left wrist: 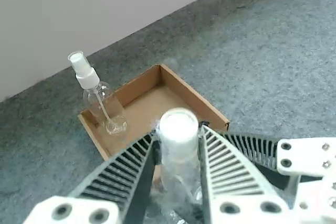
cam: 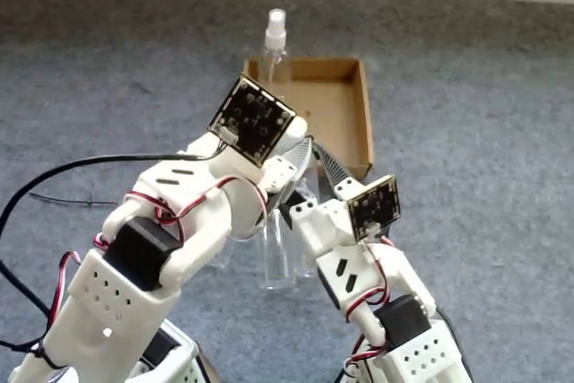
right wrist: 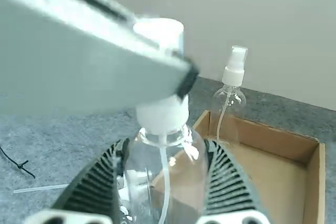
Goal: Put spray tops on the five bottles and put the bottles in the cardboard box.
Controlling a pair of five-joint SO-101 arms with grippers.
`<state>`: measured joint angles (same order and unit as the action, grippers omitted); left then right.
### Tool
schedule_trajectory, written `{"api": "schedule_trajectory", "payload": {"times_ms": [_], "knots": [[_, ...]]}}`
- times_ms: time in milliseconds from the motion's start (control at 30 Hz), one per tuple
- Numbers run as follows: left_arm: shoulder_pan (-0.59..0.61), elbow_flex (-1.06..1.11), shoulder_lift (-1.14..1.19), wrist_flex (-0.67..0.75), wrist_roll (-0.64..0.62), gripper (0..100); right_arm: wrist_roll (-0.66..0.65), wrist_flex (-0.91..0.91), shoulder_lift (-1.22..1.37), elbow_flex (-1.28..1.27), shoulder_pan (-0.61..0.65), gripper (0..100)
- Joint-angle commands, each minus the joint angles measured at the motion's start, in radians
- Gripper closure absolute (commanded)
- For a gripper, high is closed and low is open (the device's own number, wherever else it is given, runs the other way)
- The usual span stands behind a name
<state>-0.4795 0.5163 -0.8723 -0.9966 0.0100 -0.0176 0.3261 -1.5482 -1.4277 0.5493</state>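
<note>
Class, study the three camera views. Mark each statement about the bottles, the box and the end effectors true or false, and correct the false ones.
1. A capped bottle stands upright inside the cardboard box. True.
2. The left end effector is open and empty. False: it is shut on a white spray top.
3. The right end effector grips the body of a clear bottle. True.
4. The cardboard box already holds five bottles. False: just the one capped bottle stands in it, in a corner.
</note>
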Motion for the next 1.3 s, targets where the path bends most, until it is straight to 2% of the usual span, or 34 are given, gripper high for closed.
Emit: {"api": "schedule_trajectory", "payload": {"times_ms": [0, 233, 367, 700, 967, 1067, 1267], "knots": [[0.027, 0.004, -0.013, 0.014, 0.011, 88, 0.005, -0.002, -0.012, 0.013, -0.021, 99.4], [0.027, -0.171, -0.013, 0.003, 0.051, 88, 0.005, -0.005, -0.012, 0.012, -0.021, 99.4], [0.027, -0.265, -0.005, -0.051, 0.06, 88, 0.005, -0.005, -0.012, 0.01, -0.021, 99.4], [0.028, -0.242, -0.005, -0.066, 0.06, 88, 0.005, -0.005, -0.012, 0.01, -0.021, 99.4], [0.11, -0.257, 0.068, -0.009, 0.063, 88, 0.005, -0.005, -0.012, 0.01, -0.021, 99.4], [0.102, -0.252, 0.101, -0.009, 0.117, 88, 0.005, -0.005, -0.012, 0.01, -0.021, 99.4], [0.101, -0.248, 0.094, -0.009, 0.124, 88, 0.005, -0.005, -0.012, 0.01, -0.021, 99.4]]}}
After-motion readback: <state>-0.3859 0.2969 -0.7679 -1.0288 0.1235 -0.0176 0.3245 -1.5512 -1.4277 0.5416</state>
